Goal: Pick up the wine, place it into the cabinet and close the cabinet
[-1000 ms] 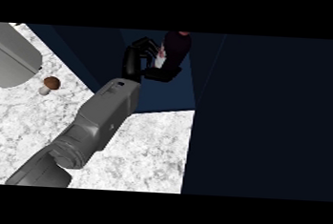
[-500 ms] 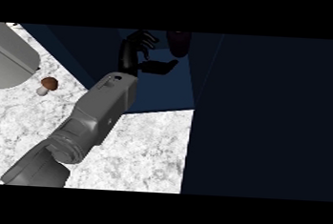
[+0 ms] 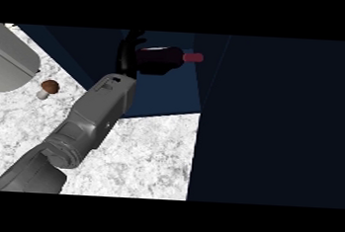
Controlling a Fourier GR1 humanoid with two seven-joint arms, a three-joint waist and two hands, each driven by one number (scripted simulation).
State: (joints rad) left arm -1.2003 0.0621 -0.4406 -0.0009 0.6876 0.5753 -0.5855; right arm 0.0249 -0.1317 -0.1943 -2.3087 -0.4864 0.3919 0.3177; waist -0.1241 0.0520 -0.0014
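**A:** What's different from a moment ago?

**B:** The dark wine bottle with the red cap (image 3: 166, 60) now lies on its side in the upper middle of the frame, cap pointing right, on the dark blue floor of the open cabinet (image 3: 169, 95). A second back it stood nearly upright inside the hand's curl; now it is tipped over and the black left hand (image 3: 129, 51) has slid off to its left.

**A:** So it's in?

**B:** I'd judge so. The bottle sits within the blue interior, just beside the tall dark cabinet door (image 3: 277, 123) that fills the right half of the frame. Placing looks done; closing is what remains.

**A:** And the fingers?

**B:** Released, spread upward at the top edge, no longer wrapped round the glass. They are at the bottom end of the bottle; whether one touches it, I cannot tell.

**A:** Anything else around?

**B:** The grey forearm (image 3: 87, 118) runs up from the lower left over the white marbled counter (image 3: 144, 156). At the left, a small brown-capped mushroom (image 3: 48, 88) beside a grey rounded vessel (image 3: 9, 60). The right hand doesn't show.
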